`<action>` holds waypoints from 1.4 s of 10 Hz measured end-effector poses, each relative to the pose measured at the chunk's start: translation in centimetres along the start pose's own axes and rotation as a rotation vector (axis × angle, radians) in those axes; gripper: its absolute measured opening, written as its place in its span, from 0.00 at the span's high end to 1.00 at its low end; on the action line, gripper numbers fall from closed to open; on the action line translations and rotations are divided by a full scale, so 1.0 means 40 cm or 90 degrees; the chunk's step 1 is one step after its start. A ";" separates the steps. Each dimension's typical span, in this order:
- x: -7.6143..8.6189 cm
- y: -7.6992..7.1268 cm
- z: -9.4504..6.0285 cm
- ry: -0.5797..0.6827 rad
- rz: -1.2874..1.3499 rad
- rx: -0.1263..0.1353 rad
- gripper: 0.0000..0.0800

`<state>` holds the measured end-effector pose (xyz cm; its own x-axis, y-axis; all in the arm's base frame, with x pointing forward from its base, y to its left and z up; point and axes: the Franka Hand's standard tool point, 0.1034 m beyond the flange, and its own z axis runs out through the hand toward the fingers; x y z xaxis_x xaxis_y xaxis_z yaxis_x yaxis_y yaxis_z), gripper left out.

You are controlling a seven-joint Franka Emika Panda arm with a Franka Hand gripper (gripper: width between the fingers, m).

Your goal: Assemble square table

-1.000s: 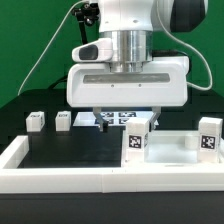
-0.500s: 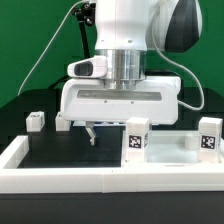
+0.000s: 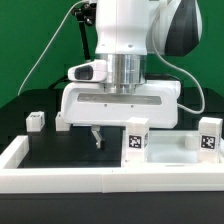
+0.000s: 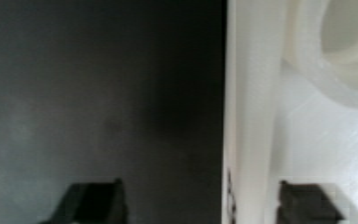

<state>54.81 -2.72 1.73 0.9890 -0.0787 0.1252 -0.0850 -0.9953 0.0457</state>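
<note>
The white square tabletop (image 3: 172,152) lies flat at the exterior view's right, inside the border wall. Two white tagged legs stand by it, one at its near left corner (image 3: 137,140) and one at the right (image 3: 208,136). Another leg (image 3: 36,120) stands far left, and one more (image 3: 62,122) peeks out beside the gripper body. My gripper (image 3: 115,138) is open and empty, low over the tabletop's left edge; one finger (image 3: 96,136) shows. In the wrist view the gripper (image 4: 202,203) straddles that edge: one fingertip (image 4: 96,200) over black table, the other over the tabletop (image 4: 291,110) near a corner hole (image 4: 345,50).
A long low white border wall (image 3: 90,176) runs along the front and up the left side. The black table surface (image 3: 70,148) lies between the wall and the legs. A cable hangs behind the arm.
The gripper has moved toward the exterior view's left and come down closer to the table. It now hides the marker board and most of the second left leg.
</note>
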 end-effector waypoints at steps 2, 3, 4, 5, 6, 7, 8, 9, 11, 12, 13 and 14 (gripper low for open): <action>0.000 0.000 0.000 0.000 0.000 0.000 0.71; 0.000 0.000 0.000 0.000 0.000 0.000 0.93; 0.000 0.000 0.000 0.000 0.000 0.000 0.93; 0.000 0.000 0.000 0.000 0.000 0.000 0.93; 0.000 0.000 0.000 0.000 0.000 0.000 0.93; 0.000 0.000 0.000 0.000 0.000 0.000 0.93; 0.000 0.000 0.000 0.000 0.000 0.000 0.93; 0.000 0.000 0.000 0.000 0.000 0.000 0.93; 0.000 0.000 0.000 0.000 -0.006 0.000 0.92; 0.001 0.001 -0.001 0.001 -0.011 0.000 0.92; 0.001 0.001 -0.001 0.001 -0.010 0.000 0.92; 0.001 0.001 -0.001 0.001 -0.023 -0.001 0.92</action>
<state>54.86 -2.77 1.77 0.9913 -0.0420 0.1249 -0.0488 -0.9975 0.0518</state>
